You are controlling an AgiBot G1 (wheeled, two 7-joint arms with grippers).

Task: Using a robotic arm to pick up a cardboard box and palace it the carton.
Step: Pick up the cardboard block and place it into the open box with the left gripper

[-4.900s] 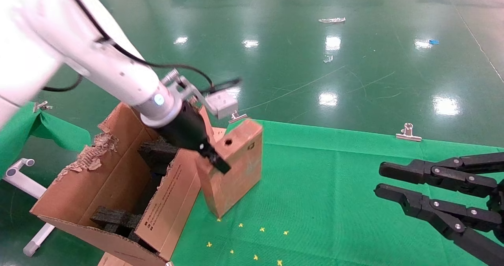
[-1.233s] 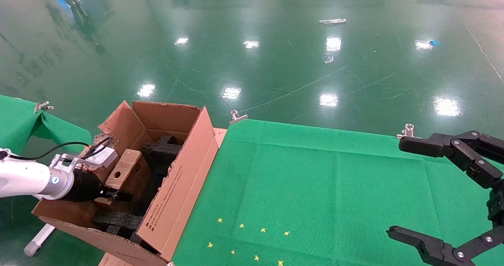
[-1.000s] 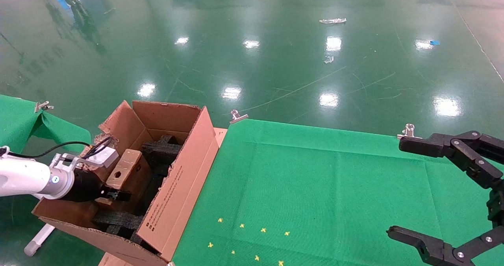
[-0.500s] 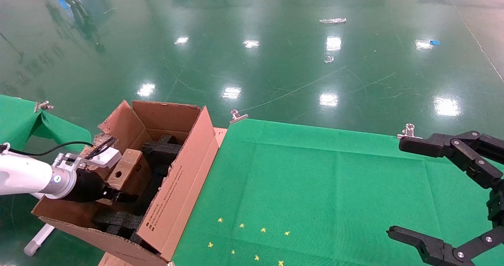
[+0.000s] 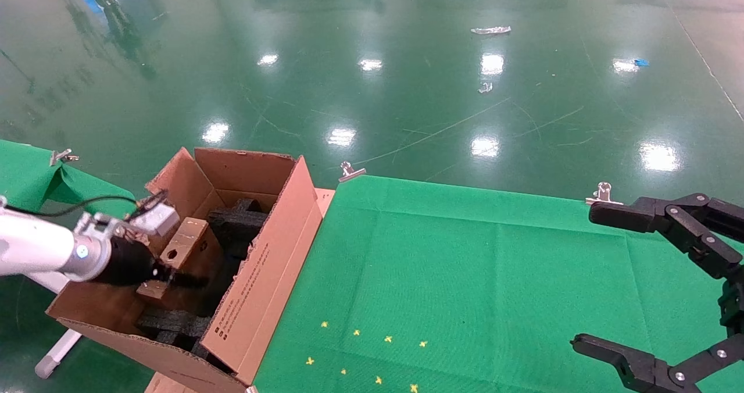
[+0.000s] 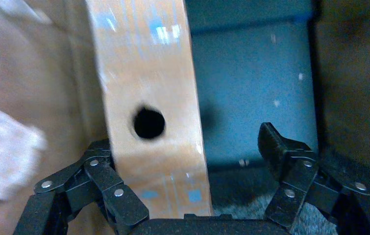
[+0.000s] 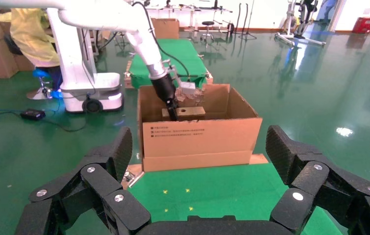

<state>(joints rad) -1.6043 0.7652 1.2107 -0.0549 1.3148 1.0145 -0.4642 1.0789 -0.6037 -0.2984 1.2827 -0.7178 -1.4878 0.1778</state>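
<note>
The carton stands open at the left edge of the green-covered worktop, its flaps up. Inside it lie black foam pieces, one at the far end and another near the front wall. The cardboard box sits inside the carton too, tilted, with its round hole facing up.

The robotic arm reaches into the carton from the left, and the left gripper is at the cardboard box. In the left wrist view the fingers are spread apart: one lies against the side of the cardboard box, the other stands clear of it with open space between. Whether the near finger presses the box or merely touches it cannot be told.

The right gripper hangs over the right end of the worktop, well away, its fingers spread wide and holding nothing; its lower finger is cut off by the frame edge.
</note>
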